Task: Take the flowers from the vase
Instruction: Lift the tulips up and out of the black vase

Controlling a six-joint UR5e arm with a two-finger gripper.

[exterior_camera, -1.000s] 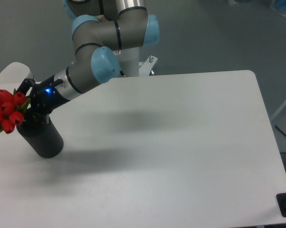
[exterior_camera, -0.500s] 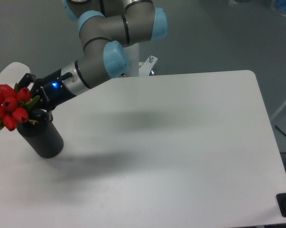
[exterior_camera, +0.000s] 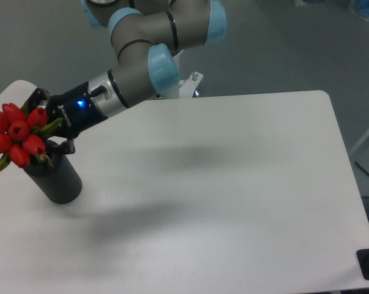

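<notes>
With the end effector (exterior_camera: pixel 49 131) pinching the flowers (exterior_camera: pixel 18 133) just above the vase (exterior_camera: pixel 54 177) at the worktop's (exterior_camera: pixel 233 184) far left, a straight upward lift should free the stems cleanly.

Even, cool overhead light, no glare. Soft diffuse arm shadows on white tabletop (exterior_camera: pixel 245 184). Pic slightly grainy w/ mild softness; blue LED glows on wrist.
</notes>
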